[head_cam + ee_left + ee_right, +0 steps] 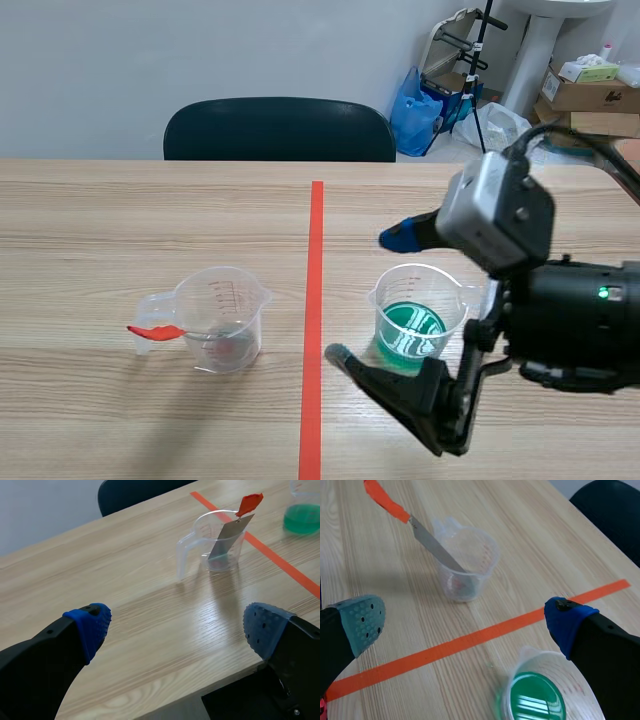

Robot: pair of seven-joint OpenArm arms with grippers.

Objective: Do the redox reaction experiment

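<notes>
A clear beaker stands left of the tape line, and a metal strip with a red end leans in it. A second beaker holding green liquid stands right of the line. My right gripper is open, well above the green beaker. In the right wrist view the green beaker lies beside the blue-padded finger, and the clear beaker with the strip is ahead. My left gripper is open over the table's near edge, with the clear beaker well ahead.
An orange tape line runs down the table's middle. A black chair stands behind the far edge. Cardboard boxes and a blue bag sit on the floor at the back right.
</notes>
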